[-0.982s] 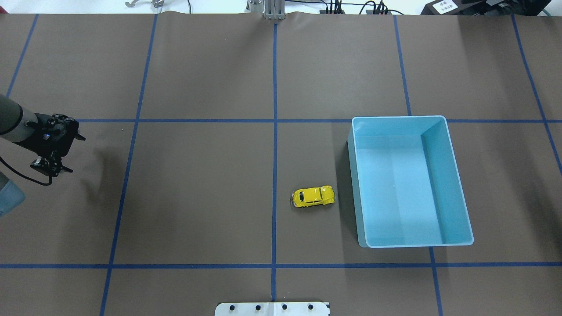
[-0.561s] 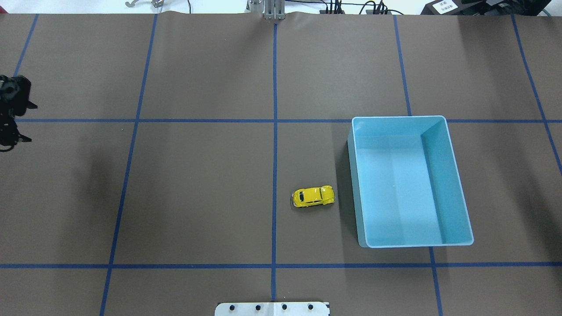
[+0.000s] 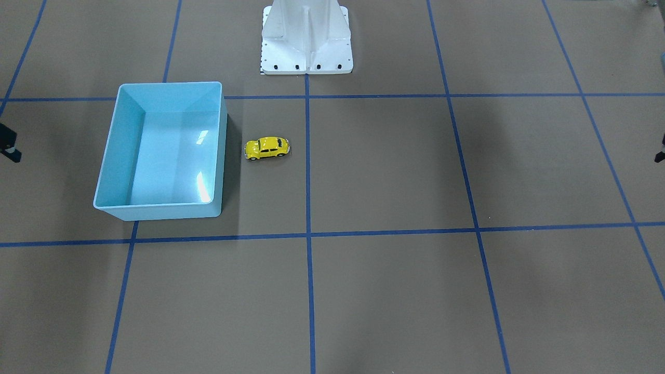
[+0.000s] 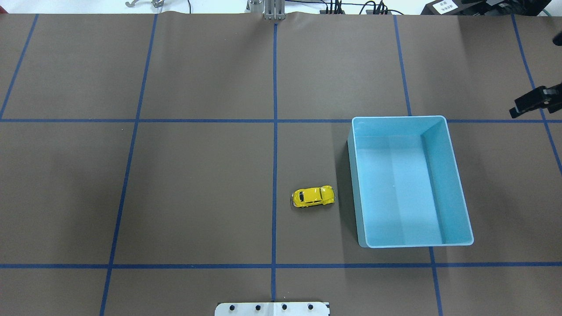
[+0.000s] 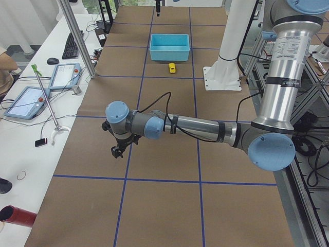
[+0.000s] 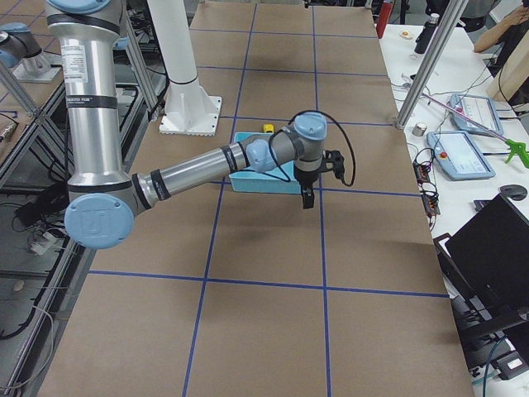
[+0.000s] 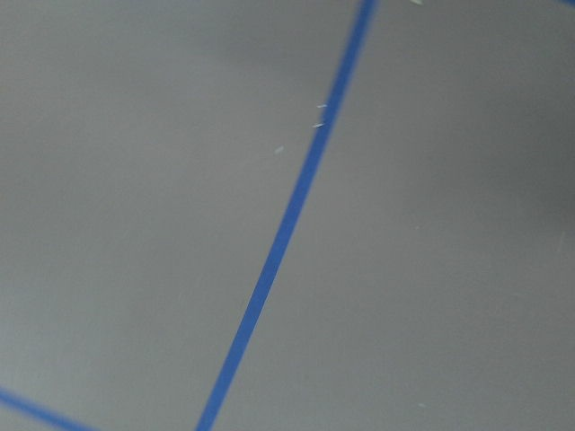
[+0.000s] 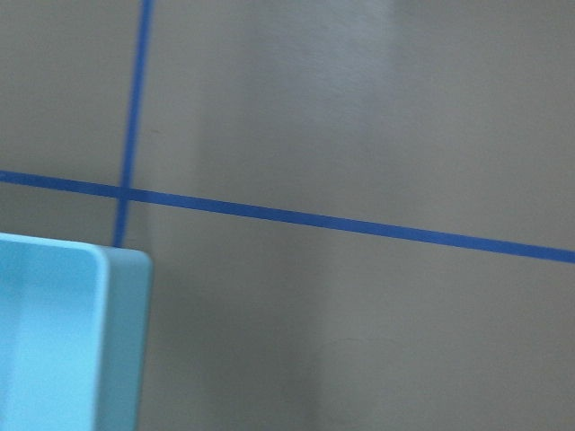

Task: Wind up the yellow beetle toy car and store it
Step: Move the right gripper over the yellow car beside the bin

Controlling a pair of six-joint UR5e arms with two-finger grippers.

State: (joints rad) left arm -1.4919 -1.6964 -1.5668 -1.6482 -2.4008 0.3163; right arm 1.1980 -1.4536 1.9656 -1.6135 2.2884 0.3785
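The yellow beetle toy car [image 4: 313, 196] stands on its wheels on the brown table, just left of the light blue bin [image 4: 397, 117] in the overhead view; it also shows in the front-facing view [image 3: 267, 148]. Both grippers are far from it. My right gripper [image 4: 533, 102] shows only partly at the overhead view's right edge, beyond the bin's far right corner. It is open. My left gripper [image 5: 117, 151] hangs well above the table's left end and is out of the overhead view. It is open.
The bin [image 3: 171, 83] holds nothing. Blue tape lines divide the table into squares. The white robot base [image 3: 306, 36] stands at the table's near middle edge. The right wrist view shows a bin corner [image 8: 117, 341].
My left gripper has moved left out of the overhead view. My right gripper has come into view at the right edge. The car and the bin have not moved.
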